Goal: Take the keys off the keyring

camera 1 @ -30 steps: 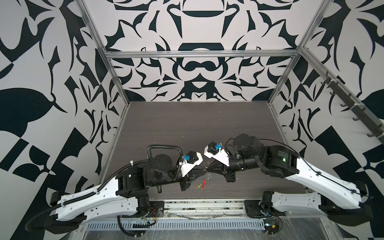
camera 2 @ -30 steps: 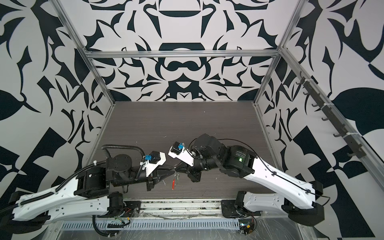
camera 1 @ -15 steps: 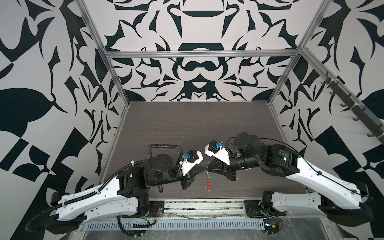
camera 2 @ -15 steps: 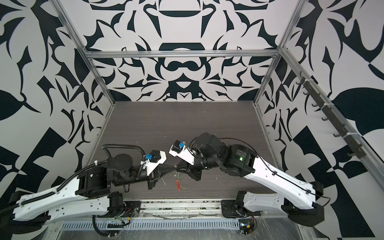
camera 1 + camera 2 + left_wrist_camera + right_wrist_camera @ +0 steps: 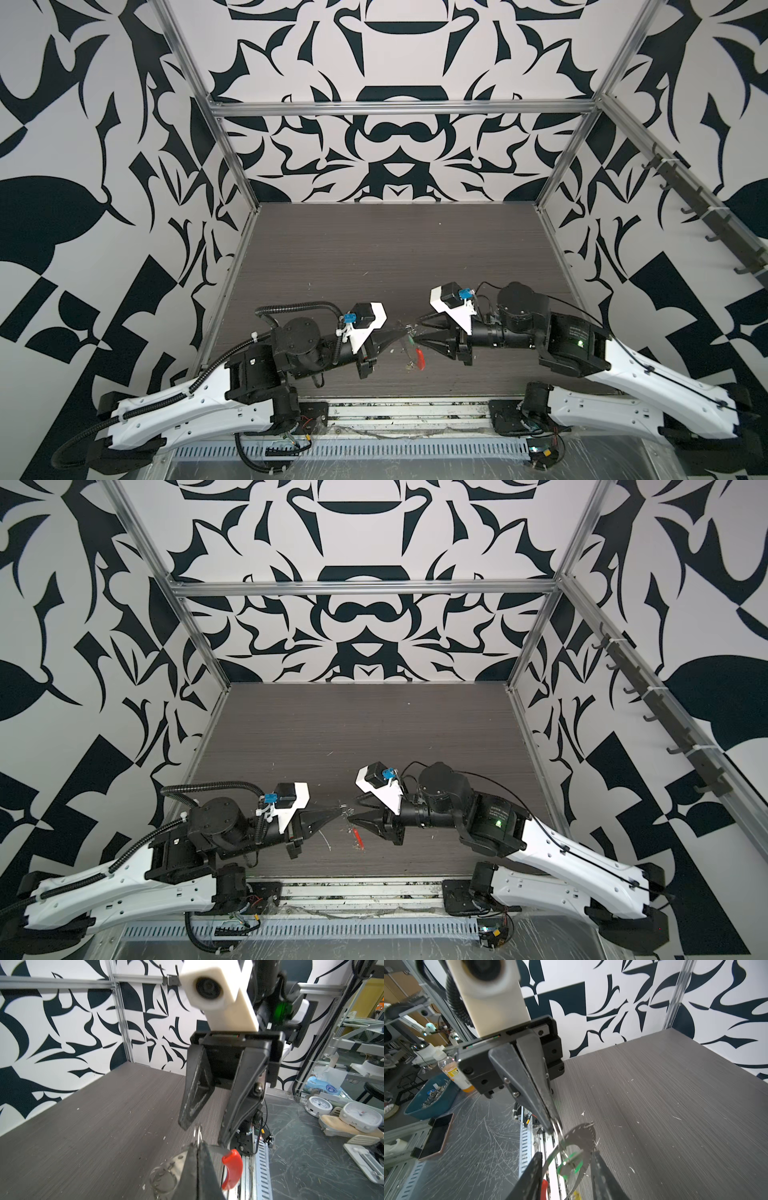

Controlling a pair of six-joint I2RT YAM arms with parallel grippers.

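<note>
At the near edge of the table (image 5: 374, 257), the keyring (image 5: 232, 1167) hangs with its red section low on the hoop. Whether its bottom touches the surface cannot be told. It hangs because the left gripper (image 5: 405, 332) has its fingers clenched on the top of the hoop, where a small split ring (image 5: 198, 1133) pokes out of the pinch. This probably steadies the hoop so the other arm can slide the keys (image 5: 571, 1167) off.

The green-tagged key (image 5: 568, 1164) dangles just below the pinch, and the yellow-tagged key (image 5: 576, 1195) hangs lower. The right gripper (image 5: 419, 335) reaches in from the right. Its fingers are released and spread to either side of the green tag, gripping nothing.

A notched semicircular metal plate (image 5: 581, 1136) hangs in the same bunch, just beside the green tag, and may get in the way. Farther back, the table shows only scattered white flecks (image 5: 365, 274).
</note>
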